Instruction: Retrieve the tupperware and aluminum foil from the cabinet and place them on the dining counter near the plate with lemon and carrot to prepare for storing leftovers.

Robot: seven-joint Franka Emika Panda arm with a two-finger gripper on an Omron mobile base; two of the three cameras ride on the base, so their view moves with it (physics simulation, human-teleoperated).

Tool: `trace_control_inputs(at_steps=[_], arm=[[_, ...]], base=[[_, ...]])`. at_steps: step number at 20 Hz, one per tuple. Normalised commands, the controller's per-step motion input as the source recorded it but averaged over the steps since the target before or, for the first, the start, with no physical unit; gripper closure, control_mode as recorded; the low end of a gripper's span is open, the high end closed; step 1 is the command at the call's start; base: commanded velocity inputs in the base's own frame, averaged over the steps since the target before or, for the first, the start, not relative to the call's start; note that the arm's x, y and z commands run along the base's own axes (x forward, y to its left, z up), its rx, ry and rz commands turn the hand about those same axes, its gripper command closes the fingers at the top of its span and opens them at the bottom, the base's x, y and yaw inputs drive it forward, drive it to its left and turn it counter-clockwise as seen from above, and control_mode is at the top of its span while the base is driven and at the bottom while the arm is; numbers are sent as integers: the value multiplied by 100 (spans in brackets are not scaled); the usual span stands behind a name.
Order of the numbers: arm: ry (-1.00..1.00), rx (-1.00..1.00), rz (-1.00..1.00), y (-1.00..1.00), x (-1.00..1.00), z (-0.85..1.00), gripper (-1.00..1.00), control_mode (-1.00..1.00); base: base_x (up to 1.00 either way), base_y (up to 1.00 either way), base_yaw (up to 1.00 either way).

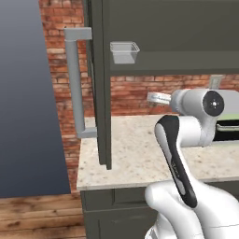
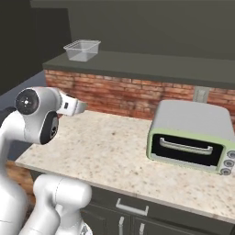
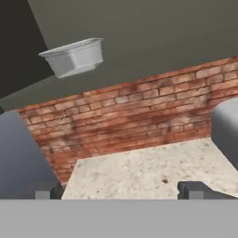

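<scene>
The tupperware (image 1: pixel 124 52) is a clear, empty tub on the bottom shelf of the open upper cabinet (image 1: pixel 186 60), near its left end. It also appears in the right base view as the tupperware (image 2: pixel 82 49) and in the hand view as the tupperware (image 3: pixel 74 56), up and to the left. My gripper (image 1: pixel 153 97) hovers over the counter, below the shelf and a little right of the tub, apart from it. In the hand view the gripper (image 3: pixel 121 191) is open, its tips wide apart with nothing between them. The aluminum foil, the plate and the dining counter are out of view.
The cabinet door (image 1: pixel 100 84) stands open to the left, with a long grey handle (image 1: pixel 75 84). A green toaster oven (image 2: pixel 190 135) sits on the speckled counter (image 2: pixel 105 151) at the right. A brick wall (image 2: pixel 124 96) runs behind it.
</scene>
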Motion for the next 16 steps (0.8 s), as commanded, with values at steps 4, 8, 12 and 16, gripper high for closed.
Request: trace_control_inputs(at_steps=[4, 8, 12, 16], arm=[[-12, -10, 0, 0, 20, 83, -100, -100], [-1, 0, 0, 0, 29, 92, -100, -100], [0, 0, 0, 0, 23, 69, -100, -100], [0, -1, 0, 0, 25, 32, -100, -100]], base=[[0, 0, 0], [0, 0, 0], [0, 0, 0], [0, 0, 0]])
